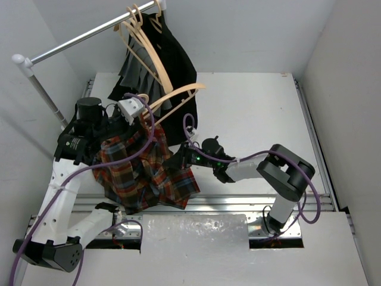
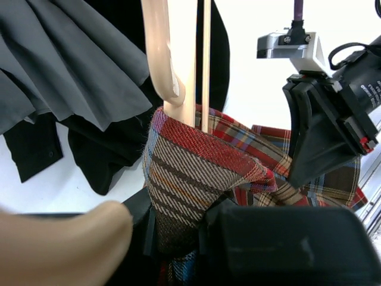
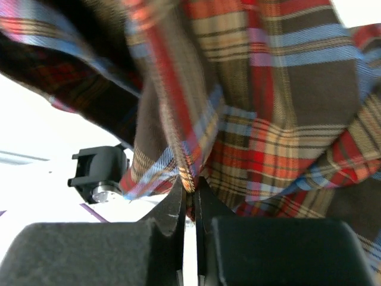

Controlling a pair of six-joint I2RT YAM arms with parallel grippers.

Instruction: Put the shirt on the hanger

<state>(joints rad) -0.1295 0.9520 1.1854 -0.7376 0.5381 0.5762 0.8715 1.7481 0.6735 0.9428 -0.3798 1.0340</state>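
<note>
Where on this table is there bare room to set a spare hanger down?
Bare tabletop lies on the right, between the hanging black garment, the table's right edge and the right arm. The left is crowded: the shirt, hangers and left arm bunch there.

Bright, even light fills the top view; the red, orange and navy plaid flannel shirt (image 1: 143,173) throws only soft shadow, and the brushed metal plate (image 1: 196,229) at lower centre carries mild glare. In the left wrist view the white table (image 2: 256,77) blows out at upper right; a pale tan rounded form (image 2: 59,247) blurs at lower left. The right wrist view renders the cloth soft, close to the lens.
</note>
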